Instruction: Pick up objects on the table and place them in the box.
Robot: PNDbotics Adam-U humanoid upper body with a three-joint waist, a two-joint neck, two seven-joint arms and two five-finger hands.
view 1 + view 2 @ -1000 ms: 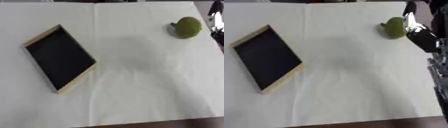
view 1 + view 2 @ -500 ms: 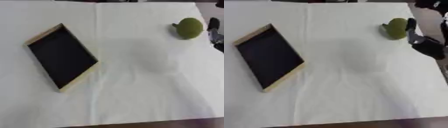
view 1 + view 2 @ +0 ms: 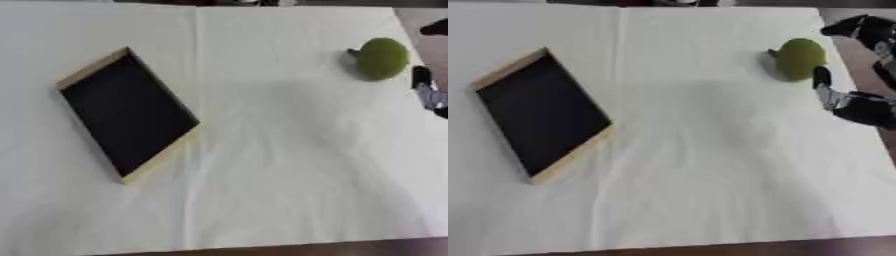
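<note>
A round green fruit (image 3: 800, 59) lies near the table's far right edge, a short dark stem at its left. My right hand (image 3: 859, 107) comes in from the right side, black and silver. Its thumb reaches up beside the fruit's lower right and its fingers (image 3: 861, 29) arch over the fruit's upper right, spread apart and open, with the fruit not yet between them. The shallow box (image 3: 87, 75), wooden-rimmed with a black inside, lies askew on the left half of the table with nothing in it. My left hand shows in neither view.
A white cloth (image 3: 262, 165) covers the table, with creases running down its middle. The table's near edge (image 3: 710, 247) runs along the bottom, and its right edge lies just beyond the fruit.
My right hand has dropped lower along the table's right edge and spread open to the fruit's right. Fruit and box lie where they were.
</note>
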